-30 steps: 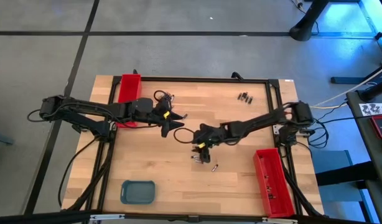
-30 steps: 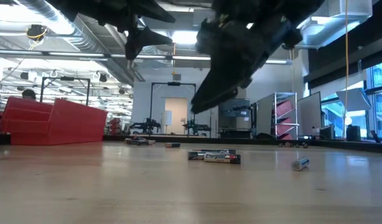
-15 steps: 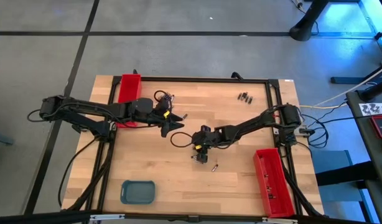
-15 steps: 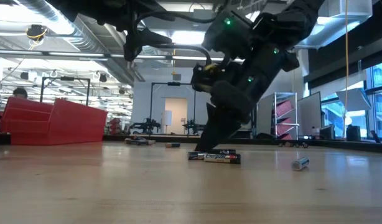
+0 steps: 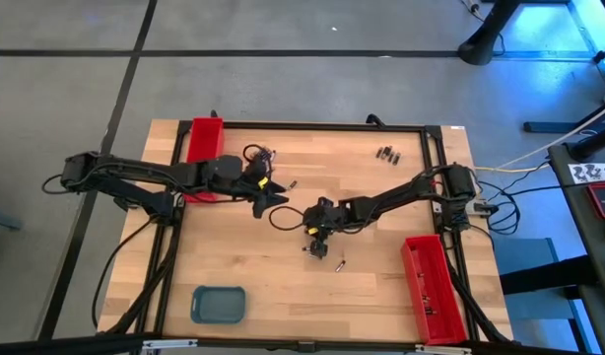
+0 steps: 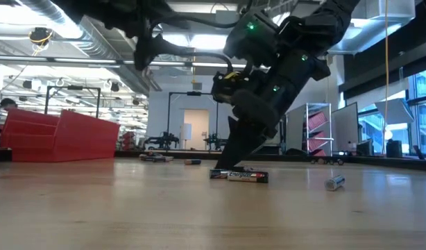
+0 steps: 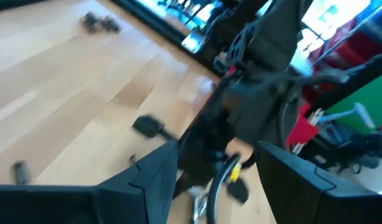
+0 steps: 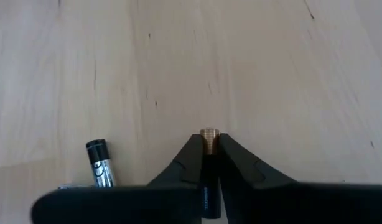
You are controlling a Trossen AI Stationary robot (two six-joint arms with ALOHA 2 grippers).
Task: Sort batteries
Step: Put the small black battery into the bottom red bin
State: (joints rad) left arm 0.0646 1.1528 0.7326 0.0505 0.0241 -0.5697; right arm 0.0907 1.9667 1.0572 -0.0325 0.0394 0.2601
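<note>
A dark battery (image 8: 208, 163) with a coppery end sits pinched between the narrow jaws of the right gripper (image 5: 316, 235), down at the table (image 5: 381, 286) near the middle of the high view. A second black cell (image 8: 98, 163) lies just beside it. More batteries (image 5: 386, 154) cluster at the upper right, one lone cell (image 5: 339, 264) lower down. The left gripper (image 5: 279, 196) hangs left of centre, jaws wide, holding nothing. Red trays (image 5: 201, 144) stand at the upper left and lower right (image 5: 430, 288); a blue-grey tray (image 5: 219, 303) sits at the lower left.
</note>
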